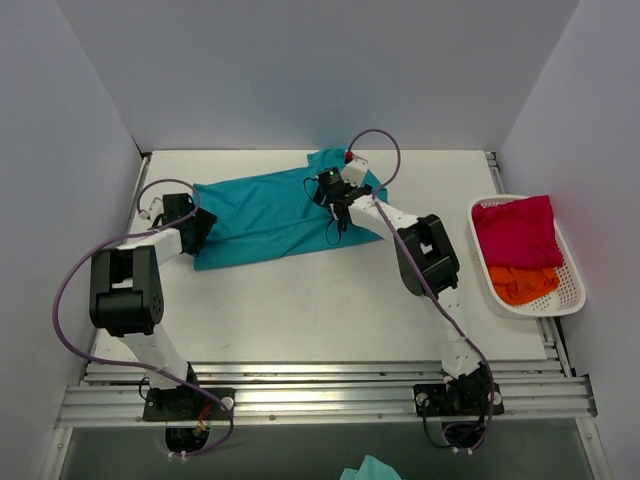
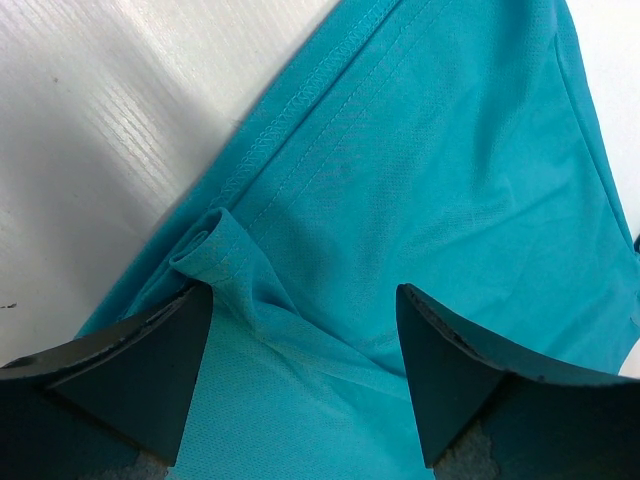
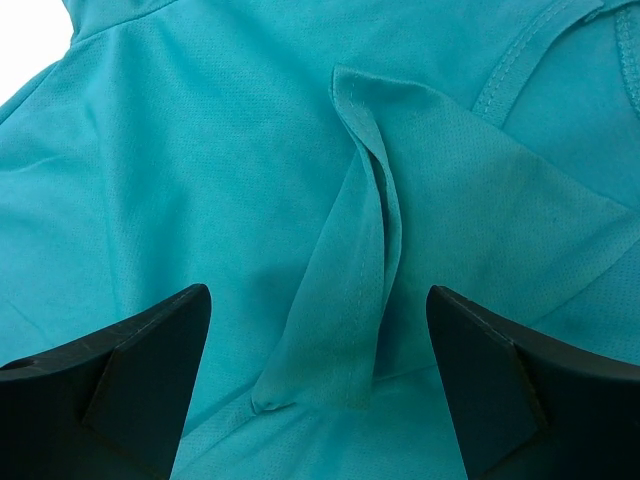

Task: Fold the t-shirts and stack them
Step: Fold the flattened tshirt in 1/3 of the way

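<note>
The teal t-shirt (image 1: 265,215) lies spread on the surface (image 1: 330,320), with a claw at each end. The left claw (image 2: 305,300) and right claw (image 3: 320,300) both gape, each straddling a raised pleat and gripping nothing. Best to pinch each pleat squarely, then lift both ends evenly

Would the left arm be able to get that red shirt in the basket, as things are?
Probably not: the basket holding the red shirt sits far off to the right, beyond the right arm.
</note>
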`<action>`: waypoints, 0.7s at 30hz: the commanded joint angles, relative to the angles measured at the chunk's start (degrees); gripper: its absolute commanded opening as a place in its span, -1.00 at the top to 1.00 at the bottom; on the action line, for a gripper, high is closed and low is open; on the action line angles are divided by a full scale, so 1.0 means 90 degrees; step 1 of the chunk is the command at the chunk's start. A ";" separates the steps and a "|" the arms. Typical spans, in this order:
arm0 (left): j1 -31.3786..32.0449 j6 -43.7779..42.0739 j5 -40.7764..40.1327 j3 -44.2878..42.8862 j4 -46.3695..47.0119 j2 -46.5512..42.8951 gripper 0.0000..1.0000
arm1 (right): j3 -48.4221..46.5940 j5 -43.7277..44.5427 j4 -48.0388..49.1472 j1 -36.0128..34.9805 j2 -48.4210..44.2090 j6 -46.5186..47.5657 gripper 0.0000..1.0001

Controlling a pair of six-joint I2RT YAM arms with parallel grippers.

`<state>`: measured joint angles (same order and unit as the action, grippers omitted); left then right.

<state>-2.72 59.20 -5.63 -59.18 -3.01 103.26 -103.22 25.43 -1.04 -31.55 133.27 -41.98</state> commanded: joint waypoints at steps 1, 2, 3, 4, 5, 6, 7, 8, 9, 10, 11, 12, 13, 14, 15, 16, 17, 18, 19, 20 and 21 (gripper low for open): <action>-0.0040 -0.0132 0.0049 -0.0046 0.0227 0.0059 -0.65 | -0.0298 0.0153 -0.0021 0.0019 0.0133 -0.0092 -0.69; -0.0049 -0.0132 0.0049 -0.0046 0.0381 0.0069 -0.65 | -0.0328 0.0124 -0.0021 0.0010 0.0172 -0.0092 -0.69; -0.0049 -0.0142 0.0049 -0.0046 0.0441 0.0079 -0.65 | -0.0425 0.0104 -0.0021 0.0019 0.0230 -0.0092 -0.69; -0.0049 -0.0142 0.0049 -0.0036 0.0441 0.0079 -0.65 | -0.0474 0.0094 -0.0021 0.0019 0.0279 -0.0101 -0.69; -0.0049 -0.0142 0.0049 -0.0036 0.0451 0.0089 -0.65 | -0.0513 0.0056 -0.0021 0.0019 0.0309 -0.0111 -0.69; -0.0049 -0.0142 0.0040 -0.0036 0.0461 0.0098 -0.64 | -0.0610 0.0026 -0.0021 0.0019 0.0386 -0.0121 -0.69; -0.0049 -0.0152 0.0039 -0.0036 0.0461 0.0108 -0.64 | -0.0650 0.0007 -0.0021 0.0019 0.0416 -0.0131 -0.69; -0.0040 -0.0142 0.0049 -0.0036 0.0461 0.0118 -0.64 | -0.0689 -0.0023 -0.0012 0.0000 0.0446 -0.0170 -0.69; -0.0049 -0.0142 0.0040 -0.0046 0.0480 0.0147 -0.64 | -0.0728 -0.0062 -0.0002 0.0000 0.0484 -0.0170 -0.69; -0.0049 -0.0152 0.0039 -0.0046 0.0480 0.0157 -0.64 | -0.0767 -0.0072 0.0008 -0.0010 0.0543 -0.0189 -0.69; -0.0049 -0.0162 0.0049 -0.0046 0.0490 0.0186 -0.64 | -0.0855 -0.0081 0.0008 -0.0049 0.0572 -0.0180 -0.69; -0.0049 -0.0162 0.0040 -0.0046 0.0510 0.0206 -0.64 | -0.0913 -0.0091 0.0008 -0.0059 0.0631 -0.0170 -0.69; -0.0049 -0.0171 0.0039 -0.0046 0.0519 0.0216 -0.64 | -0.1001 -0.0091 0.0008 -0.0069 0.0651 -0.0170 -0.69; -0.0049 -0.0171 0.0039 -0.0046 0.0529 0.0254 -0.63 | -0.1041 -0.0101 0.0018 -0.0078 0.0670 -0.0170 -0.69; -0.0049 -0.0171 0.0049 -0.0046 0.0539 0.0265 -0.63 | -0.1089 -0.0111 0.0018 -0.0088 0.0690 -0.0170 -0.69; -0.0040 -0.0181 0.0049 -0.0036 0.0558 0.0294 -0.63 | -0.1138 -0.0120 0.0008 -0.0088 0.0700 -0.0170 -0.70; -0.0049 -0.0191 0.0069 -0.0036 0.0578 0.0323 -0.63 | -0.1226 -0.0130 0.0018 -0.0088 0.0719 -0.0180 -0.70; -0.0049 -0.0191 0.0078 -0.0036 0.0588 0.0343 -0.63 | -0.1284 -0.0150 0.0018 -0.0088 0.0739 -0.0170 -0.70; -0.0040 -0.0191 0.0078 -0.0036 0.0607 0.0372 -0.63 | -0.1324 -0.0179 0.0018 -0.0088 0.0748 -0.0170 -0.71; -0.0049 -0.0210 0.0107 -0.0046 0.0627 0.0401 -0.62 | -0.1411 -0.0208 0.0056 -0.0098 0.0768 -0.0180 -0.71; -0.0040 -0.0211 0.0117 -0.0046 0.0637 0.0430 -0.62 | -0.1451 -0.0237 0.0057 -0.0098 0.0816 -0.0189 -0.71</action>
<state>-2.74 58.57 -5.43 -59.18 1.50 105.14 -112.79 23.53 -1.02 -31.73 140.05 -43.27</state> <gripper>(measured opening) 0.813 0.854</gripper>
